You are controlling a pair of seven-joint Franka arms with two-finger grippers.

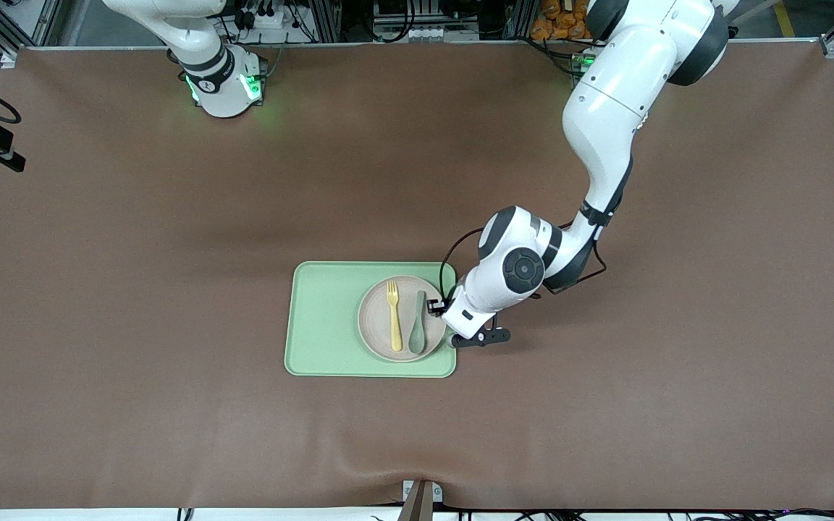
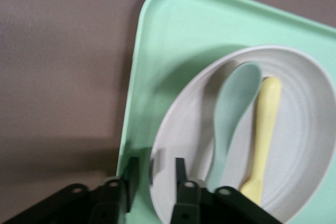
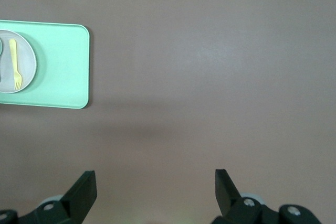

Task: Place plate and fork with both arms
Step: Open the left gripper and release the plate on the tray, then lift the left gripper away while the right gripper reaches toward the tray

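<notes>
The pale plate (image 1: 373, 318) lies on the light green tray (image 1: 323, 318), at the tray's end toward the left arm. On the plate the yellow fork (image 1: 394, 317) rests beside a grey-green spoon (image 1: 417, 333). My left gripper (image 1: 440, 310) is low at the plate's edge. In the left wrist view the left gripper (image 2: 155, 163) is open, its jaws straddling the rim of the plate (image 2: 184, 129) with a gap on each side; the fork (image 2: 265, 124) and spoon (image 2: 231, 108) lie just past it. My right gripper (image 3: 155, 179) hangs open over bare table, holding nothing.
The tray (image 2: 173, 35) sits mid-table on a brown mat. From the right wrist view the tray (image 3: 63, 66) with plate (image 3: 26, 61) and fork (image 3: 14, 61) shows far off. The right arm's base (image 1: 225, 79) stands at the table's back edge, and that arm waits.
</notes>
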